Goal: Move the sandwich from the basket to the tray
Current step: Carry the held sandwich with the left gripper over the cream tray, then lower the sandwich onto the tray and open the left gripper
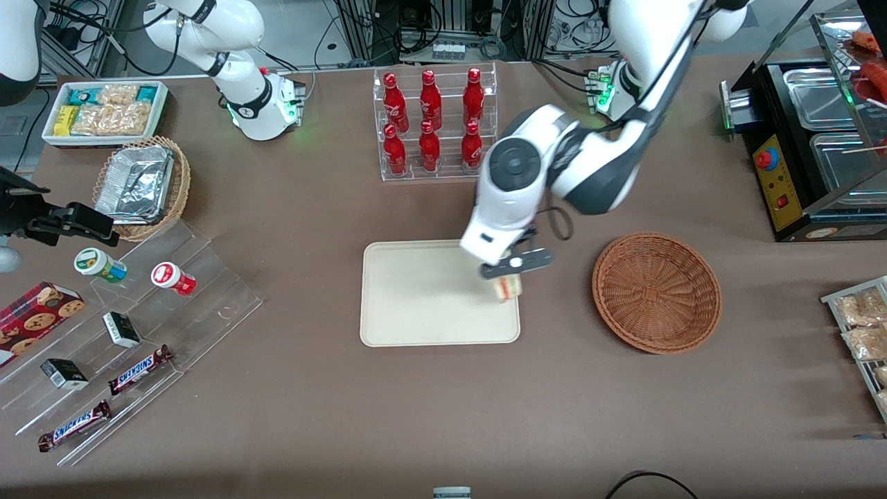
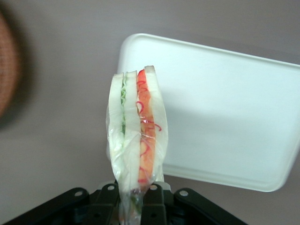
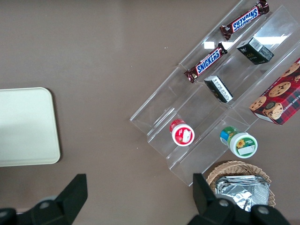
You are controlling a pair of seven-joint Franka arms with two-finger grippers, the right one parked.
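Brown counter: the left arm's tool, clenched on the wrapped sandwich, hangs over the tray rim nearest the emptied basket; released here, the wedge could tip off onto the counter.

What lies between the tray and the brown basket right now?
In the front view, only bare brown tablecloth lies there. The gripper, shut on the sandwich, hangs over the tray at its edge nearest the basket.

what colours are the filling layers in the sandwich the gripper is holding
Red, orange and green between pale white bread on the wrapped triangular sandwich, clearest in the left wrist view; left gripper grips it.
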